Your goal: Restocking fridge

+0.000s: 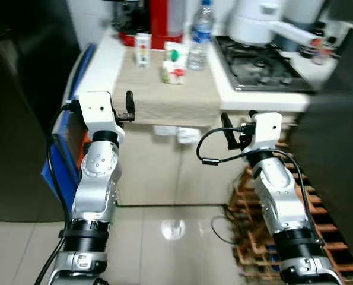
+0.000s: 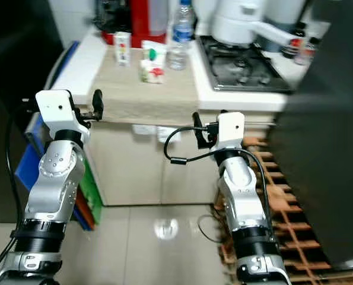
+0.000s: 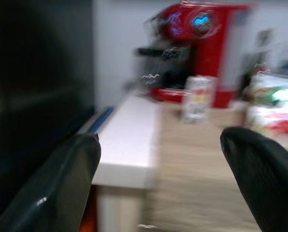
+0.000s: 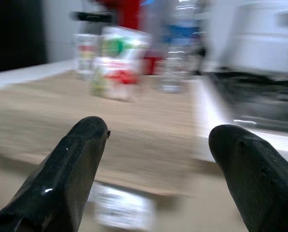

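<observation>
On the counter's beige cloth [image 1: 164,89] stand a small white carton [image 1: 143,48], a white pack with a green cap [image 1: 174,64] and a clear water bottle [image 1: 200,35]. Both arms are raised in front of the counter's edge. My left gripper [image 1: 129,107] is open and empty, level with the cloth's near left corner; its fingers [image 3: 61,188] are spread wide. My right gripper [image 1: 228,132] is open and empty too, just in front of the counter's front edge and a little above it, pointing toward the pack [image 4: 115,63] and the bottle [image 4: 175,53].
A tall black fridge [image 1: 22,89] stands on the left, with blue boards [image 1: 57,160] leaning by it. A red coffee machine [image 1: 158,21], a gas hob [image 1: 265,65] and a white appliance [image 1: 253,21] are on the counter. A dark panel [image 1: 336,148] and a wooden rack [image 1: 253,237] are on the right.
</observation>
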Tool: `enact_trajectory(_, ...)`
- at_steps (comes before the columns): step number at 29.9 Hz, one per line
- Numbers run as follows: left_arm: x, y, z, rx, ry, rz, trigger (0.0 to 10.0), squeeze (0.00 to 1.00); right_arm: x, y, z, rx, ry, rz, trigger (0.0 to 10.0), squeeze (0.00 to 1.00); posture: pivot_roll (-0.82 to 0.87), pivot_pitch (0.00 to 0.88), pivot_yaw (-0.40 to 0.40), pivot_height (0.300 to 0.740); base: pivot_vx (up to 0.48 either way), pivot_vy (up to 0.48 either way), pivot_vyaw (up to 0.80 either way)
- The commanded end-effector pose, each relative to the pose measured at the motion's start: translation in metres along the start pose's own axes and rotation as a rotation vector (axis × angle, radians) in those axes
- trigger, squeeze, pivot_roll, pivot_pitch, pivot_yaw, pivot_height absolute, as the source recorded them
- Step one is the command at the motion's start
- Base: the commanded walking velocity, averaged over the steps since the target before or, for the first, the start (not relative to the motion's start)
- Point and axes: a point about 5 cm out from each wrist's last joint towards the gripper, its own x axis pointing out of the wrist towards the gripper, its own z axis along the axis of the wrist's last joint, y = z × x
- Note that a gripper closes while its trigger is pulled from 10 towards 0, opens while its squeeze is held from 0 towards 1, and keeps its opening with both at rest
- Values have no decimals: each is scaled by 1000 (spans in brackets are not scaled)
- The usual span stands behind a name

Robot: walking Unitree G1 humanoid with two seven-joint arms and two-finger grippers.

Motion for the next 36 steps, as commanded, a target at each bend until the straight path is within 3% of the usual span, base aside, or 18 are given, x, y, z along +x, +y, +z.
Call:
enact_trajectory(1,2,-9,9,-3,-27,-22,10000,0,-2,-11,6,-12,-20,-27,10000,0,-58,0,-20,740,465,0,0)
enact_trajectory(18,6,-24,17,-37,-33,-159,10000,0,-6,-10,16,3,-74,-49,10000,0,-70,0,-10,740,480,0,-256)
enact_trajectory(19,5,-32,20,-150,-36,-210,10000,0,-8,-9,16,3,-74,-45,10000,0,-71,0,-8,740,480,0,0)
enact_trajectory(20,5,-34,22,-201,-34,-227,10000,0,-8,-8,16,3,-73,-43,10000,0,-71,0,-8,740,480,0,0)
enact_trajectory(22,8,-34,23,-149,-23,-217,10000,0,-9,-7,17,0,-76,-37,10000,0,-73,0,-4,740,240,0,0)
enact_trajectory(25,8,-35,28,-133,-48,-243,10000,0,-10,-7,19,-3,-86,-42,10000,0,-76,0,-2,740,0,0,0)
enact_trajectory(31,8,-33,33,-151,-53,-268,10000,0,-20,-15,36,-35,-137,-100,10000,0,-76,0,1,740,0,0,0)
enact_trajectory(32,7,-35,35,-182,-51,-293,10000,0,-30,-24,35,-37,-116,-177,10000,0,-79,0,0,740,0,0,0)
enact_trajectory(33,7,-35,35,-182,-51,-293,10000,0,-30,-24,35,-37,-116,-177,10000,0,-79,0,0,740,0,0,0)
enact_trajectory(36,7,-36,33,-122,-53,-297,10000,0,-44,-29,25,-38,-62,-217,10000,0,-96,0,6,740,0,0,-246)
